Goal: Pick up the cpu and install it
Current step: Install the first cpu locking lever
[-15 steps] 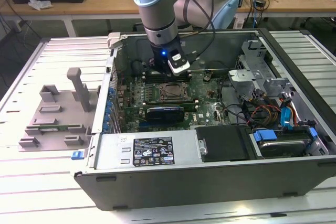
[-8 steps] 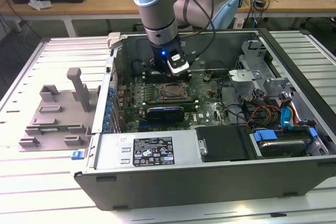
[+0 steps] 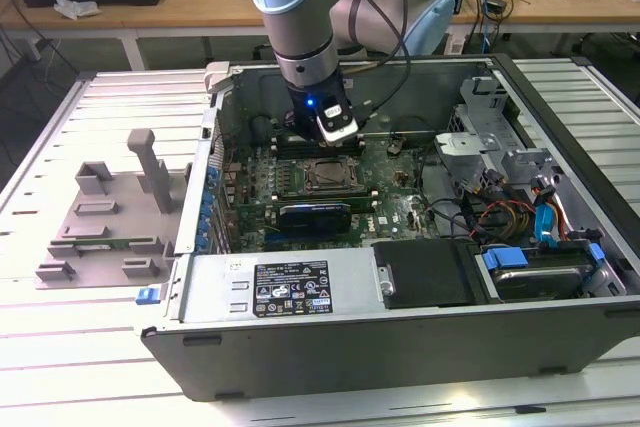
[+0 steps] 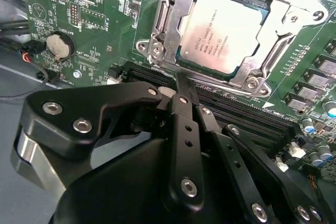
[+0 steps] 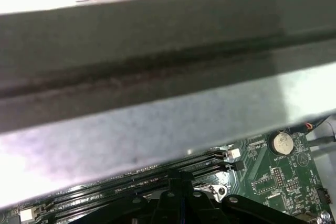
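- the cpu (image 4: pixel 224 32) sits in the socket frame (image 4: pixel 157 45) on the motherboard (image 4: pixel 79 9), in the upper right of the second wrist view; in the exterior view the socket lies at frame centre inside the open computer case (image 3: pixel 560 277).
- the gripper (image 4: pixel 181 85) hangs just beside the socket, its fingers pressed together with nothing between them; their tips end at the socket's near edge, over the memory slots (image 4: pixel 247 114), close to the chip but apart from it.
- whether the cpu is fully seated is hard to tell here; it looks flat, and the frame's metal edges surround it.
- risk, as i judge it: the tips are so close to the socket that a sideways or downward slip could knock the chip askew or scrape the memory slots.
- a tilted chip could bend the contacts under it if pressed.
- in the first wrist view the case wall (image 5: pixel 157 77) fills the upper frame, near the wrist, so a wide swing might hit it.
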Available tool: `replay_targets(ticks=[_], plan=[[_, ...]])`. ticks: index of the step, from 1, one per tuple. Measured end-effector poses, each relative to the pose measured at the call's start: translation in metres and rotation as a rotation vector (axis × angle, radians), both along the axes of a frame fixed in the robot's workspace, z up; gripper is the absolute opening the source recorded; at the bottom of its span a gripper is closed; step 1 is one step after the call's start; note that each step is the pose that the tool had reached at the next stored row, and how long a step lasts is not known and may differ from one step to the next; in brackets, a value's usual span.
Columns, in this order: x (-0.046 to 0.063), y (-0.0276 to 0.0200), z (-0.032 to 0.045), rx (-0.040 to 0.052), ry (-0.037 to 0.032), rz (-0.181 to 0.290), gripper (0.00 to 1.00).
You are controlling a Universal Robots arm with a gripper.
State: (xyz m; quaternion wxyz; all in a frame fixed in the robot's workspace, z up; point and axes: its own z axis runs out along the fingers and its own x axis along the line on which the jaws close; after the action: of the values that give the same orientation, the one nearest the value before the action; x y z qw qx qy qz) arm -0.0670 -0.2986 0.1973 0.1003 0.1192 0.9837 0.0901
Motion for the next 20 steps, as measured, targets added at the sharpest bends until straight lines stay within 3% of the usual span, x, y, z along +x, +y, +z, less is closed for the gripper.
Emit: replay_targets(ticks=[13,20], plan=[[0.0,0.0,-0.0002,0.0001,0.0,-0.011,0.11],[0.0,0.0,0.0211,-0.0061,0.0,-0.011,0.11]])
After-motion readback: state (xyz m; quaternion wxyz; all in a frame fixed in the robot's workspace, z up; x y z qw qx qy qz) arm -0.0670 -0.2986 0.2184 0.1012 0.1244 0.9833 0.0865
